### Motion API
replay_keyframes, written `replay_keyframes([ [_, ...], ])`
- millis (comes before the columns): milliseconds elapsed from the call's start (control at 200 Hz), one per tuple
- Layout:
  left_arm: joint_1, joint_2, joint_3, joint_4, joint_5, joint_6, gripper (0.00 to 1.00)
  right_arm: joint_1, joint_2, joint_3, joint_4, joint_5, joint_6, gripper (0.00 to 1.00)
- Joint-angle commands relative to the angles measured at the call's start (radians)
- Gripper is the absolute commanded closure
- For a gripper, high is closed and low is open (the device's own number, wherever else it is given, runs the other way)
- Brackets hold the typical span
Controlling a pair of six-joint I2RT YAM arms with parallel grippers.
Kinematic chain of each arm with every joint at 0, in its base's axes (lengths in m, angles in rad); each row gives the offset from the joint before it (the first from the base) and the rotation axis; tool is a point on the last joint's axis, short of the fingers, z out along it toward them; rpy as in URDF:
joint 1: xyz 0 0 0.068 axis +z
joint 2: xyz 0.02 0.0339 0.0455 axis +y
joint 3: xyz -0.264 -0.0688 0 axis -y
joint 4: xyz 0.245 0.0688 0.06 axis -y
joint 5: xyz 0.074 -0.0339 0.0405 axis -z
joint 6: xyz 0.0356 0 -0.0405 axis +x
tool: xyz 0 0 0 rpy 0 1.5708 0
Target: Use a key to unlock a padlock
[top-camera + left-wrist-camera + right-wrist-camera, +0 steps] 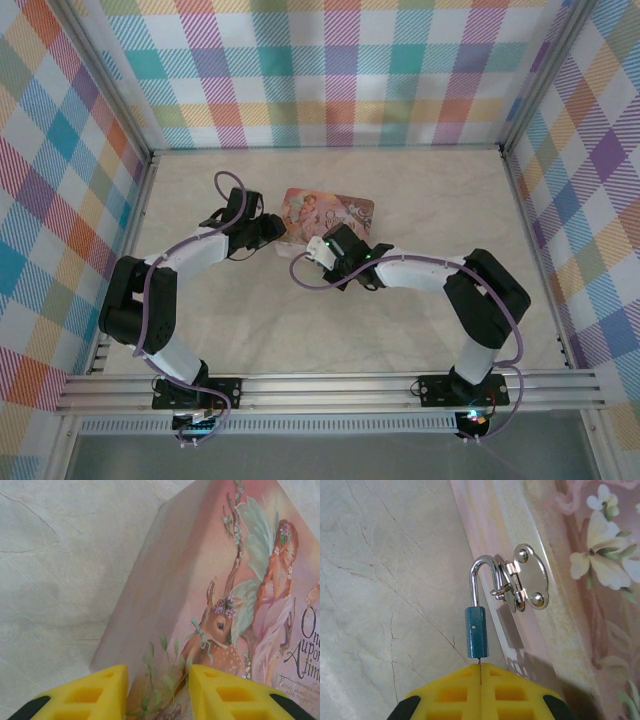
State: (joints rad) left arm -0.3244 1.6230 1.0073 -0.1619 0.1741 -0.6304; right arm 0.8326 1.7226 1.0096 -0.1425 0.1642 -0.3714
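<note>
**Item 1, tin [338, 208].** Pink, illustrated with a fairy and a fawn. It lies flat around the middle of the bench [450, 200], closer to the far edge than the near one.

**Item 2, padlock [476, 632].** Small blue-grey body, set against the tin's near side wall. Its thin shackle [482, 565] is hooked through the staple of a silver hasp [527, 577]. I cannot tell whether the shackle is latched.

**Item 3, key [480, 661].** I see only a thin dark sliver of it. It runs from the padlock's base into the seam between the right fingers.

**Item 4, right gripper [480, 667].** Fully closed, pinching the key, with its tips just beside the padlock's base.

**Item 5, left gripper [158, 677].** Partly open. Its 2 yellow fingers are at the tin's left end, with a gap between them, and as far as I can see they clamp nothing.
</note>
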Motion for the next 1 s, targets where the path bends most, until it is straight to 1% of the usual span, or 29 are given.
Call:
replay_keyframes([
  [0, 0.007, 0.023, 0.010, -0.012, 0.024, 0.014, 0.64, 0.006, -0.037, -0.009, 0.028, -0.015, 0.010, 1.00],
  [310, 0.007, 0.030, 0.014, -0.007, 0.040, 0.009, 0.64, 0.006, -0.043, -0.026, 0.045, -0.021, 0.011, 1.00],
  [560, 0.008, 0.035, 0.013, 0.001, 0.053, 0.002, 0.65, 0.006, -0.014, 0.019, 0.059, -0.031, -0.015, 1.00],
  [790, 0.007, 0.031, 0.009, 0.001, 0.050, 0.002, 0.65, 0.007, -0.011, 0.041, 0.052, -0.055, -0.001, 1.00],
  [995, 0.007, 0.015, 0.007, -0.005, 0.044, 0.005, 0.65, 0.007, -0.091, 0.008, 0.044, -0.074, 0.041, 1.00],
])
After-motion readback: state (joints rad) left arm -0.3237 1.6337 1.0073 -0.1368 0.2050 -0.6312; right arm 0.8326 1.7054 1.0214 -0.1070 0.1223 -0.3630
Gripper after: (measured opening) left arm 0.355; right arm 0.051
